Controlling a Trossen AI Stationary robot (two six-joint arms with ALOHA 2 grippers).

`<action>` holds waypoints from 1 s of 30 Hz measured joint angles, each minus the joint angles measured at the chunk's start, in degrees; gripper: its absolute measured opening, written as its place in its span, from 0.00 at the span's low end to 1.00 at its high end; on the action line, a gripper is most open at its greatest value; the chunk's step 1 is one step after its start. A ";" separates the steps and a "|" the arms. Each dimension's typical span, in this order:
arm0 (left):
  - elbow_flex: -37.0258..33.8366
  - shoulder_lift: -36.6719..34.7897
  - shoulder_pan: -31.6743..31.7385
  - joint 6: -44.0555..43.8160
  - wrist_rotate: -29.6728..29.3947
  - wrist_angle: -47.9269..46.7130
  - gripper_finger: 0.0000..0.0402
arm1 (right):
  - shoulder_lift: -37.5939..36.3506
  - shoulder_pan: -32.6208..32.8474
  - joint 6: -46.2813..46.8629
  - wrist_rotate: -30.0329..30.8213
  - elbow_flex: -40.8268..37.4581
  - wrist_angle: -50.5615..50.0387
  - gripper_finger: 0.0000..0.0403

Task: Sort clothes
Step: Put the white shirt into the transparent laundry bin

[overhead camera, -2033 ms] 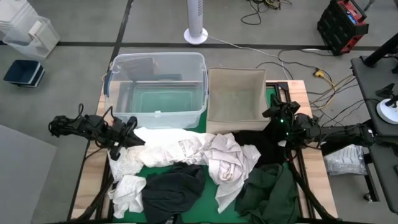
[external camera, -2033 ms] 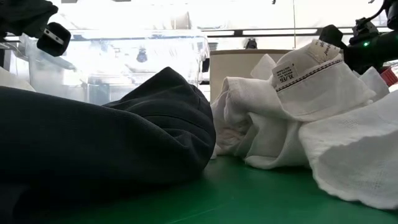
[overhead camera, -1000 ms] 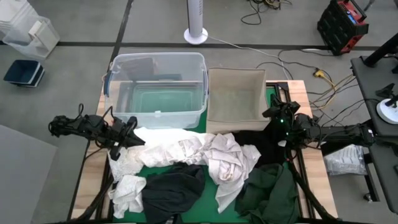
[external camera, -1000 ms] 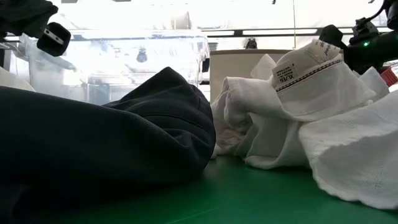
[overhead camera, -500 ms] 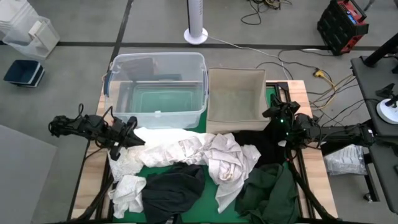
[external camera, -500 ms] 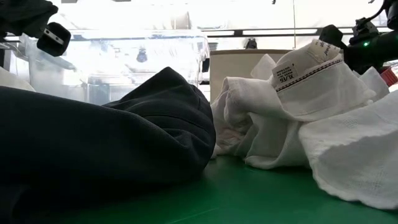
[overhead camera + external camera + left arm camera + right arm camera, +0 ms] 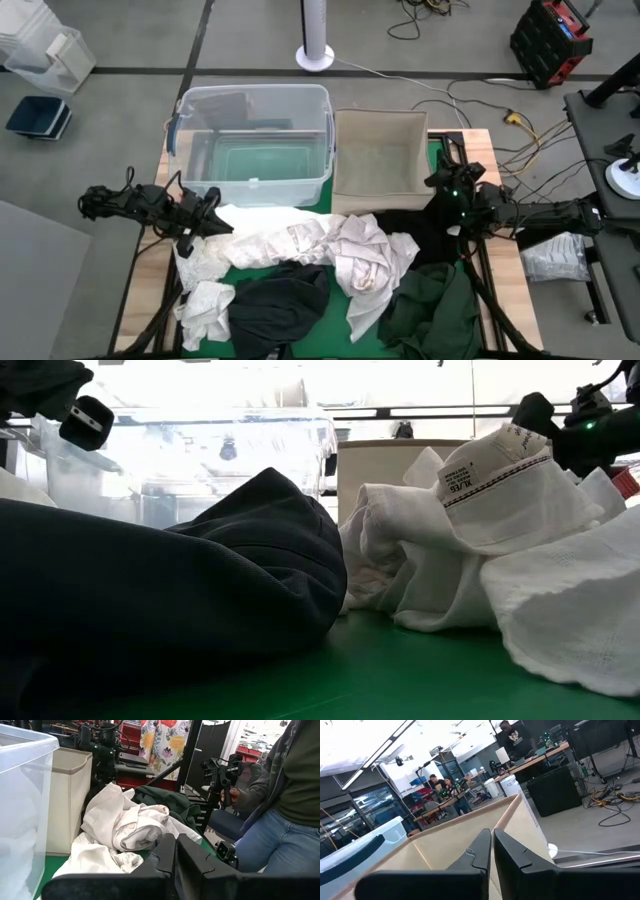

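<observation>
The clothes lie heaped on the green mat point(image 7: 243, 275). White garments point(image 7: 330, 245) run across the middle, a charcoal one point(image 7: 280, 305) sits at the near edge, a dark green one point(image 7: 435, 305) at the near right, and a black one point(image 7: 415, 235) under the right arm. My left gripper point(image 7: 218, 220) is shut with nothing in it, at the left end of the white garments point(image 7: 130, 827). My right gripper point(image 7: 432, 183) is also shut on nothing. It stands at the right wall of the beige bin point(image 7: 470, 845), above the black garment.
A clear plastic bin point(image 7: 250, 95) stands at the far left of the table and a beige fabric bin point(image 7: 380, 150) beside it at the far right. A person point(image 7: 285, 805) stands past the table's near edge. The wooden table edge point(image 7: 150, 270) borders the mat.
My right gripper has risen a little beside the beige bin. The clothes and my left gripper have stayed where they were.
</observation>
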 joint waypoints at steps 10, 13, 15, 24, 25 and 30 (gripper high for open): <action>0.00 0.00 0.01 0.00 -0.01 0.00 0.00 | 0.00 -0.01 -7.23 -9.62 0.00 10.06 0.03; 0.01 0.01 0.02 0.00 -0.01 0.00 0.00 | 0.00 -0.01 -11.01 -16.88 0.01 13.67 0.03; 0.00 0.01 0.00 0.00 -0.01 0.00 0.00 | 0.00 0.00 -12.14 -20.43 0.01 15.42 0.03; -0.01 0.00 0.00 -0.03 -0.02 0.36 0.00 | 0.00 -0.01 -9.18 -21.55 2.79 16.11 0.03; -0.01 0.00 0.00 -0.10 -0.02 0.73 0.00 | 0.00 -0.01 -9.77 -21.59 3.41 15.85 0.03; 0.01 0.00 0.00 -0.17 -0.02 6.34 0.00 | 0.00 0.00 -13.26 -21.70 7.06 15.76 0.03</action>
